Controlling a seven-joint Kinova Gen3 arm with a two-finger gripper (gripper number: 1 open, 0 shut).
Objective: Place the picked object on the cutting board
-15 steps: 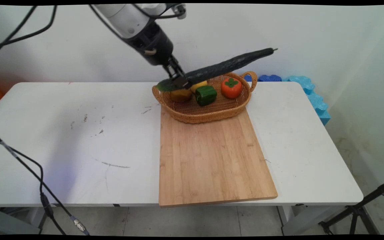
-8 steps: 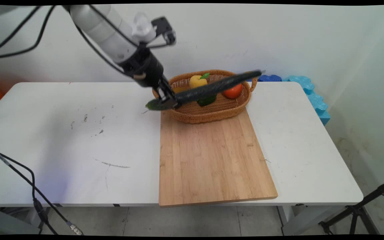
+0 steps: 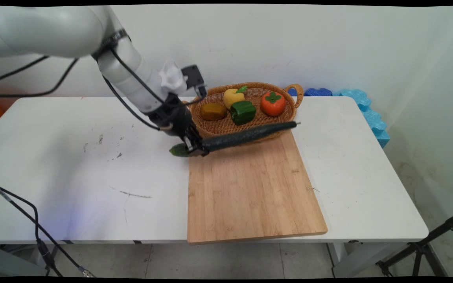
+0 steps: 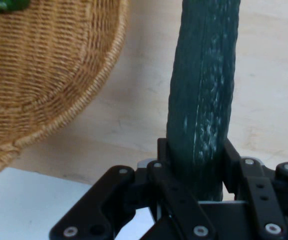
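The pincer is clamping a long dark green cucumber close to its left end, both fingers pressed against its sides in the hand view. It is hanging low over the far left corner of the wooden cutting board, right at the board's left edge. The cucumber is sticking out to the right and slightly upward, crossing in front of the near rim of the wicker basket, while its short lighter green stub is poking out to the left above the white tabletop. It is not touching the board. Inside the basket a brown fruit, a yellow fruit, a green pepper and a red-orange persimmon are sitting.
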